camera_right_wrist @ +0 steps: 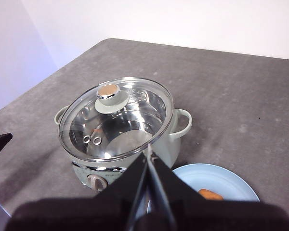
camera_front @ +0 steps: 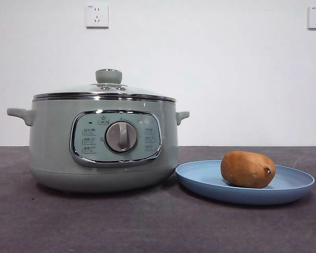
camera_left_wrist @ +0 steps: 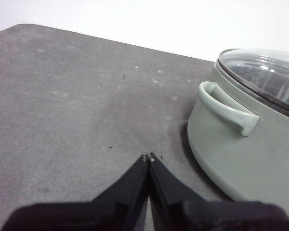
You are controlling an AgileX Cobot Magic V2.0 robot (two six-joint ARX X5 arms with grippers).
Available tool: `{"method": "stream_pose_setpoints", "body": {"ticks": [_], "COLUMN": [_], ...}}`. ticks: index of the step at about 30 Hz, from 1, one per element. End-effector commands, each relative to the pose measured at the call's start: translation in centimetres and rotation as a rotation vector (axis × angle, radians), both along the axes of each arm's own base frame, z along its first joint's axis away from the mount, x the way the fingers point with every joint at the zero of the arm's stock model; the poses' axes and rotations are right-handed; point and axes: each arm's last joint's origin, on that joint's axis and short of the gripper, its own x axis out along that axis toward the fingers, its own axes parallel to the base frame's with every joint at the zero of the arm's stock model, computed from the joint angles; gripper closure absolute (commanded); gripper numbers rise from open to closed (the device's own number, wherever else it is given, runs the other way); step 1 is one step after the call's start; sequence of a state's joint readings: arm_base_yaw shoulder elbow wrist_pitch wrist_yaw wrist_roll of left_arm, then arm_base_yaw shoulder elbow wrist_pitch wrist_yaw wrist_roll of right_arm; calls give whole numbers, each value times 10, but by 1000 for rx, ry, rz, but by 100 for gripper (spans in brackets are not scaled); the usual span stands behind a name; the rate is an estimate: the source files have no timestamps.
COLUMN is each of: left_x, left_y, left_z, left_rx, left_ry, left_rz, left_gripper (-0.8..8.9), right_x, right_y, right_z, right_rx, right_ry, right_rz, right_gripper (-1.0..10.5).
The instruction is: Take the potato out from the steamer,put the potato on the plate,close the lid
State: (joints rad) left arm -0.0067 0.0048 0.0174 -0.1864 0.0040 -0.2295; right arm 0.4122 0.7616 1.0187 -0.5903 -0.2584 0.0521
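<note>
we see the potato (camera_front: 247, 169) lying on the plate (camera_front: 200, 182), just beside the steamer (camera_front: 102, 153), whose lid (camera_front: 108, 89) is seated on its rim. our left gripper (camera_left_wrist: 149, 156), jaws together, hangs over bare table (camera_left_wrist: 77, 110) beside a steamer handle; our right gripper (camera_right_wrist: 150, 155), jaws together, hangs high up on the near side of the steamer.

Lid (camera_front: 105, 90) seals steamer (camera_front: 102, 153), potato (camera_front: 247, 169) reachable from above, bare tabletop (camera_front: 147, 226) in front

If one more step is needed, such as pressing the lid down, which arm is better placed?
Right. The right gripper, shut, hangs high up on the near side of the steamer; the left gripper, shut, is beside a steamer handle.
</note>
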Motion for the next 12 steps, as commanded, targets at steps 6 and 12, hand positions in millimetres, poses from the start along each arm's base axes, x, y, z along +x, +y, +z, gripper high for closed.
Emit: {"method": "stream_pose_setpoints", "body": {"ticks": [6, 12], "left_x": [1, 1], "left_y": [0, 0], "left_z": [-4, -4], "left_rx": [-3, -3], "left_ry": [8, 8], "left_rz": [5, 5], "left_gripper": [817, 817], "right_x": [-1, 5], "right_y": [-1, -10], "right_z": [2, 0], "right_rx": [-20, -139], "right_ry": [-34, -83], "right_rz": [4, -186], "right_gripper": [946, 946]}}
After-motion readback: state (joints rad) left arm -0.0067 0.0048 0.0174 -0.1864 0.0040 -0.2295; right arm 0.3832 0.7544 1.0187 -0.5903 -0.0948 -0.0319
